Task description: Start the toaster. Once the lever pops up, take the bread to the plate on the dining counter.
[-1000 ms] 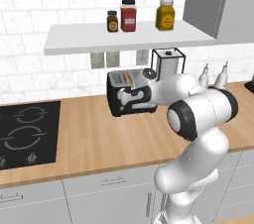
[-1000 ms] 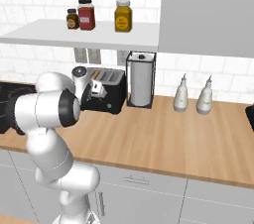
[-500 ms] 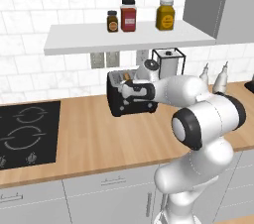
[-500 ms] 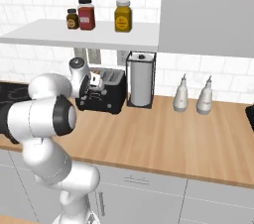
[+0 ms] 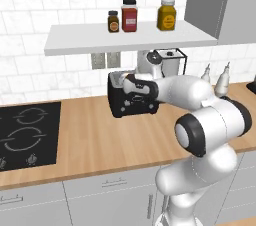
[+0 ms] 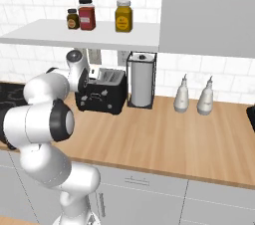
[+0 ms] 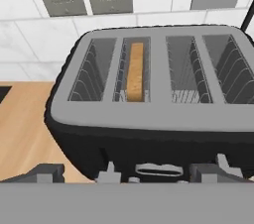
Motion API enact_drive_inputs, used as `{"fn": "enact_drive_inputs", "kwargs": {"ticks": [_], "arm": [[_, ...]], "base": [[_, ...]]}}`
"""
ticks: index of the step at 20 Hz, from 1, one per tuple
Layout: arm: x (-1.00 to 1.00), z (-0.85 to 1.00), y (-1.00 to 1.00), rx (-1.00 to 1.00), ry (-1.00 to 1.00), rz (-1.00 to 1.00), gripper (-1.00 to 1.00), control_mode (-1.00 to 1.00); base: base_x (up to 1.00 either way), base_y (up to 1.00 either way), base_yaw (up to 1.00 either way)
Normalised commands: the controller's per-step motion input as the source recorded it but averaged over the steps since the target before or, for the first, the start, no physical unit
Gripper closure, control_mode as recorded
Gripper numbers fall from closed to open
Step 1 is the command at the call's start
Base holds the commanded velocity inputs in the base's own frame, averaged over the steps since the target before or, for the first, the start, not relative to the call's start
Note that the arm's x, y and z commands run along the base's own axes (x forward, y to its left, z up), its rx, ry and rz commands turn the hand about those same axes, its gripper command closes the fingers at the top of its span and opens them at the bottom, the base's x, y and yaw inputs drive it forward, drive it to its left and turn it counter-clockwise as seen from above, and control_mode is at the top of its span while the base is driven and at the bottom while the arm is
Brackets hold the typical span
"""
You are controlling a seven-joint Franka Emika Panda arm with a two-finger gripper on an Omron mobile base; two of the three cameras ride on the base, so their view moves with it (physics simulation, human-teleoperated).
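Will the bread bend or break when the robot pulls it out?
The bread looks thin, so a hard pinch could probably crumble it. It stands upright in its slot in the toaster, so it should likely lift straight out. It's probably very light.

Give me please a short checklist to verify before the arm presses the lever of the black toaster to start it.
1. Thin tan slice of bread sits in a slot of the black boxy four-slot toaster, second from the left in the hand view: ok.
2. Other three slots hold nothing: ok.
3. Pincer is open: ok.
4. Pincer is close to the toaster's front: ok.
5. Pincer lined up with the lever: cannot tell, the lever is not clear to see.
6. Wire-framed paper-towel holder stands apart, to the toaster's right: ok.
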Motion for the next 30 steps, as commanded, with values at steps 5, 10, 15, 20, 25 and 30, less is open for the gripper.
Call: {"fn": "enact_drive_inputs", "kwargs": {"ticks": [5,10,15,20,25,30], "arm": [[0.00,-0.01,0.00,-0.01,-0.10,-0.01,-1.00,-1.00],[0.11,0.00,0.00,-0.01,-0.05,-0.03,-1.00,-1.00],[0.28,0.00,0.00,0.00,0.00,-0.05,-1.00,-1.00],[0.28,0.00,0.00,0.00,0.00,-0.03,-1.00,-1.00],[0.28,0.00,0.00,0.00,0.00,0.00,-1.00,-1.00],[0.29,-0.01,0.04,0.00,0.00,0.00,-1.00,-1.00]], "base": [[0.00,0.00,0.00],[0.00,0.00,0.00],[0.00,0.00,0.00],[0.00,0.00,0.00],[0.00,0.00,0.00],[0.00,0.00,0.00]]}}
